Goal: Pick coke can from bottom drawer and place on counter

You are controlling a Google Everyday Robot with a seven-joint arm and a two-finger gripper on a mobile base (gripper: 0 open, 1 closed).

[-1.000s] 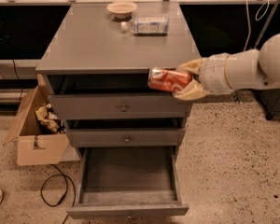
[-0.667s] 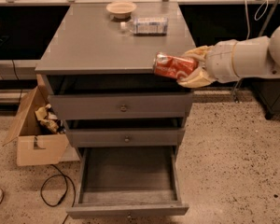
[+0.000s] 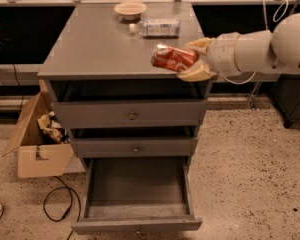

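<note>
tool, gripping coke can, risen over counter.

I count one coke can, clamped sideways in my one gripper over the counter's front right corner. Near its back edge are one bowl and one plastic bottle. There are three drawers, one of them, the bottom drawer, pulled out. On the floor are one cardboard box and one cable.

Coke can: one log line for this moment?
gripper: shut on coke can, at counter front-right corner | can: held sideways, not yet set down | bottom drawer: open
</note>
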